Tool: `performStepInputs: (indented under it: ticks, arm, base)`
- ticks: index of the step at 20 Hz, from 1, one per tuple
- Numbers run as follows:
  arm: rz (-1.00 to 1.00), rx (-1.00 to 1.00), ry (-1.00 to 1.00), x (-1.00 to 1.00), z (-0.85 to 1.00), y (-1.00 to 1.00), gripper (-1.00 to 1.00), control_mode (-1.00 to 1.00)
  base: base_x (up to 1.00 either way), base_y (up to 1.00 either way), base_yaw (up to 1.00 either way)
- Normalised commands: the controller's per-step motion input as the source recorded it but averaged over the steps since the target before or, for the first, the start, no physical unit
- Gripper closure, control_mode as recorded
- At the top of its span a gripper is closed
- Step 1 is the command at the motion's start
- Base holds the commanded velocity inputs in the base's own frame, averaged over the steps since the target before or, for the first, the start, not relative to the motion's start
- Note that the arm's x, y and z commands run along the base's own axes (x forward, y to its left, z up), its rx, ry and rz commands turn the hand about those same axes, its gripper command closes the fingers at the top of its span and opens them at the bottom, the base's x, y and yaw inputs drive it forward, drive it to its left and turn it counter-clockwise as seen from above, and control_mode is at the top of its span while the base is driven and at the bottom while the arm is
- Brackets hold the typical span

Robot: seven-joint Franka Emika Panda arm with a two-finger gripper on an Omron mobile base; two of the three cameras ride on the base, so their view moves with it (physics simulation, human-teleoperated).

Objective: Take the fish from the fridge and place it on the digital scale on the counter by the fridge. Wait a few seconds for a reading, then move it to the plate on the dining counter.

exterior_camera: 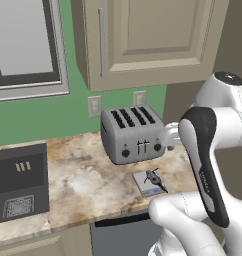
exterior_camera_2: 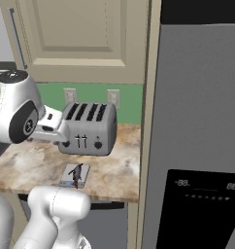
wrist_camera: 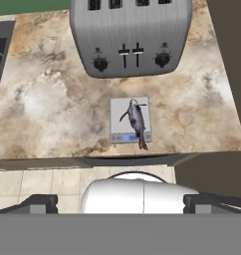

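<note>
Currently the fish [wrist_camera: 137, 122] lies on the digital scale [wrist_camera: 131, 120], mid-frame; the gripper [wrist_camera: 121, 203] hangs wide open, empty; a careless regrasp could nudge the scale off the counter [wrist_camera: 53, 109] edge.

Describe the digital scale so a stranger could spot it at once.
Find the silver four-slot toaster on the mottled stone counter. Just in front of it, near the counter's front edge, lies the digital scale, a small flat pale square pad. Unlike anything nearby, it has a small dark fish lying on it.

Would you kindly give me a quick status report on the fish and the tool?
Tool open, empty, drawn back above the counter. Fish lying on the digital scale, tail over the front edge. Toaster just behind; nothing blocking.
</note>
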Motion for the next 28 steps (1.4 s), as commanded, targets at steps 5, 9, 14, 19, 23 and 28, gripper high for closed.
performStepInputs:
  ticks: [5, 9, 14, 19, 23, 28]
  arm:
    - [0.00, 0.00, 0.07, 0.25, -0.19, 0.00, -1.00, -1.00]
    - [0.00, 0.00, 0.15, 0.44, -0.32, 0.00, -1.00, -1.00]
    - [0.00, 0.00, 0.21, 0.49, -0.41, 0.00, -1.00, -1.00]
    - [0.00, 0.00, 0.23, 0.45, -0.36, 0.00, -1.00, -1.00]
    - [0.00, 0.00, 0.01, 0.34, -0.56, 0.00, -1.00, -1.00]
    - [0.00, 0.00, -0.14, 0.20, -0.60, 0.00, -1.00, -1.00]
  base:
    - [0.00, 0.00, 0.00]
    - [0.00, 0.00, 0.00]
    - [0.00, 0.00, 0.00]
    - [0.00, 0.00, 0.00]
    - [0.00, 0.00, 0.00]
    - [0.00, 0.00, 0.00]
